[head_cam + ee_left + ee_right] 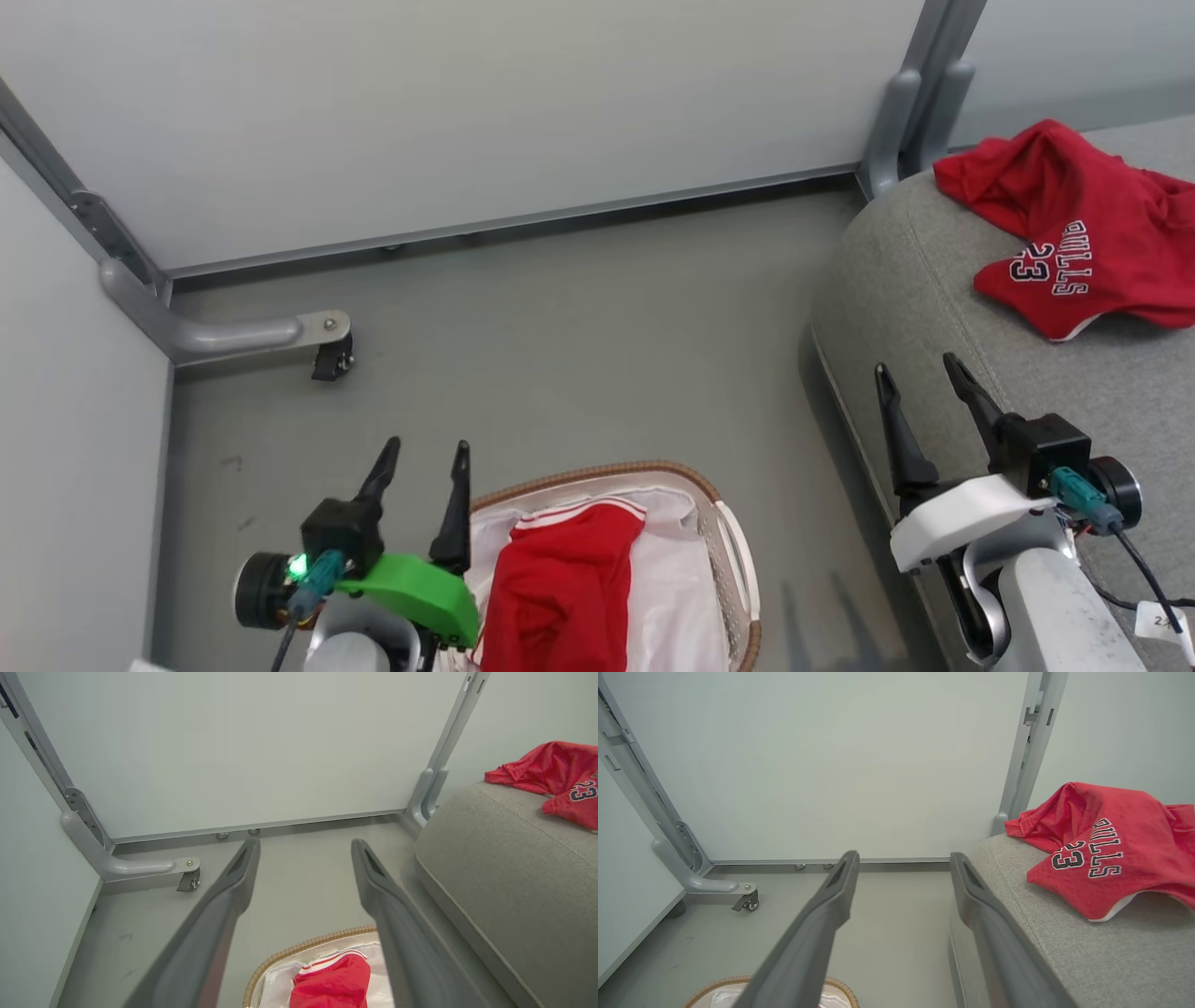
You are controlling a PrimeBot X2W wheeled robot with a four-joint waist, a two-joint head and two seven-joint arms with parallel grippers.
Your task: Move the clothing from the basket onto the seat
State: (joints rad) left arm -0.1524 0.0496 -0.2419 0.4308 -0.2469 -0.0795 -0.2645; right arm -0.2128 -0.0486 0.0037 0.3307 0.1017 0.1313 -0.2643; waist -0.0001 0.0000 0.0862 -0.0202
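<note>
A red garment with white-striped edging (565,583) (334,982) lies crumpled in the white basket (733,546) (280,956) (838,985) with the brown woven rim, on its white liner. A second red garment printed "BULLS 23" (1074,233) (558,779) (1106,858) lies spread on the grey seat (915,280) (514,868) (1064,933) at the right. My left gripper (425,457) (303,847) stands open and empty at the basket's left rim. Over the seat's near edge my right gripper (915,369) (903,858) is open and empty too.
Pale partition walls (467,103) close off the back and left of the grey floor (579,355). A grey frame foot with a caster (322,345) (187,875) (747,900) juts out at the left. A grey upright post (910,103) stands behind the seat's corner.
</note>
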